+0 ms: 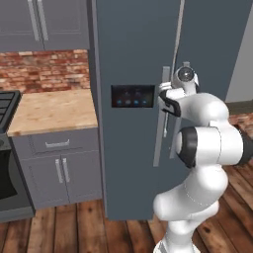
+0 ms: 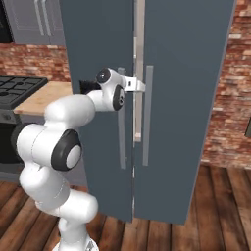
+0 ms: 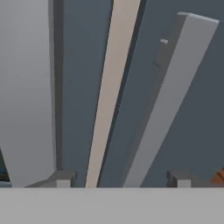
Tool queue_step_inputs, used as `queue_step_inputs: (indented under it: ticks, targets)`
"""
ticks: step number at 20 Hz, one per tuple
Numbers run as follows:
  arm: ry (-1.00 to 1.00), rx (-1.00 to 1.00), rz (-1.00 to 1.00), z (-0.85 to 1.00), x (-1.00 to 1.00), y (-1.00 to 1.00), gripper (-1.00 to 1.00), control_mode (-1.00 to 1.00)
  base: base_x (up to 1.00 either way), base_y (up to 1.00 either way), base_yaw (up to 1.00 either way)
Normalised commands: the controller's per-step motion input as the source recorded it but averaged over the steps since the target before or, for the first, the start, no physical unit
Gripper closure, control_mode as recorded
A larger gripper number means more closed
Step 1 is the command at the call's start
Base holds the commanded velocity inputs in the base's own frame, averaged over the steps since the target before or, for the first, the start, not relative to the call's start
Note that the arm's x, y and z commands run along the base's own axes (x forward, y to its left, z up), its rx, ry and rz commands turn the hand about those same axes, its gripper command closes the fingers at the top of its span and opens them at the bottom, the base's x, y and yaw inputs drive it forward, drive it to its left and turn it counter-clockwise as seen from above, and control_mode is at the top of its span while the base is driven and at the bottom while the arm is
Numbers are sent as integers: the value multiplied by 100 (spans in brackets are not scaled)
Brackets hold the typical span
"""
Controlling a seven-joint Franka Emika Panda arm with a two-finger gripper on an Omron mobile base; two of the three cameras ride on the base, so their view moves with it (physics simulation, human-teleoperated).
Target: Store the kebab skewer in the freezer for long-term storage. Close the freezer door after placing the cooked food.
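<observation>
The freezer door [image 1: 129, 113], the one with the lit dispenser panel [image 1: 133, 96], stands ajar by a pale slit. My gripper [image 2: 138, 86] sits at that seam, jaws spread wide, holding nothing, its tips low at five and seven o'clock in the hand view. The door's long handle [image 2: 121, 117] lies above them in that view. I judge I am opening the door; next I must hook that handle. The kebab skewer I cannot find, and the freezer's [image 2: 186, 98] inside is hidden.
</observation>
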Motion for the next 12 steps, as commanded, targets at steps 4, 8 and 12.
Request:
queue_step_inputs:
  ticks: [4,8,12]
  targets:
    - [0,9,6,31,42,0,-100,-100,0,0,0]
    - [-3,14,8,14,43,0,-100,-100,0,0,0]
    - [-5,8,7,17,33,0,-100,-100,0,0,0]
